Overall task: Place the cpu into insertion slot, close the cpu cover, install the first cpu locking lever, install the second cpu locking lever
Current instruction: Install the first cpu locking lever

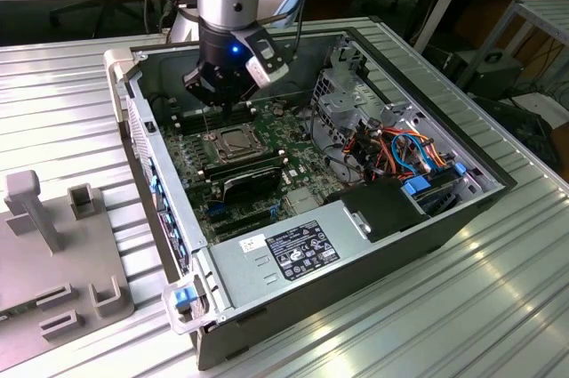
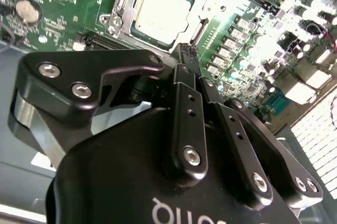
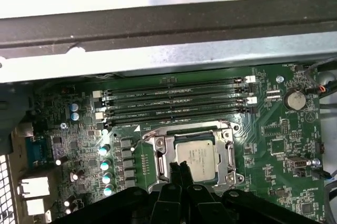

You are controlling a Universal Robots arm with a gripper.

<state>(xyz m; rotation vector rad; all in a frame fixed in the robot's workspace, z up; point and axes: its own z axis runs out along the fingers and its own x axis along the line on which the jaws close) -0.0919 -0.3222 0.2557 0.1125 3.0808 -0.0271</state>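
The cpu (image 3: 196, 154), a square chip with a dull silver top, lies flat in the insertion slot (image 3: 158, 155) on the green board. The cpu cover (image 3: 227, 145), a thin silver frame, lies down around the chip. My gripper (image 3: 179, 168) hovers just above the socket's near edge, its two black fingers pressed together with nothing between them. In the second wrist view the fingertips (image 2: 185, 58) stand beside the cpu (image 2: 160, 9) and its cover (image 2: 122, 2). In the exterior view the gripper (image 1: 216, 111) hangs over the socket (image 1: 233, 141) inside the open computer case.
Long black memory slots (image 3: 174, 103) run just beyond the socket, under the case's metal wall (image 3: 168, 29). A drive cage with coloured cables (image 1: 409, 151) and the power supply (image 1: 293, 249) stand on the exterior view's right. A grey fixture (image 1: 53, 253) sits outside on the left.
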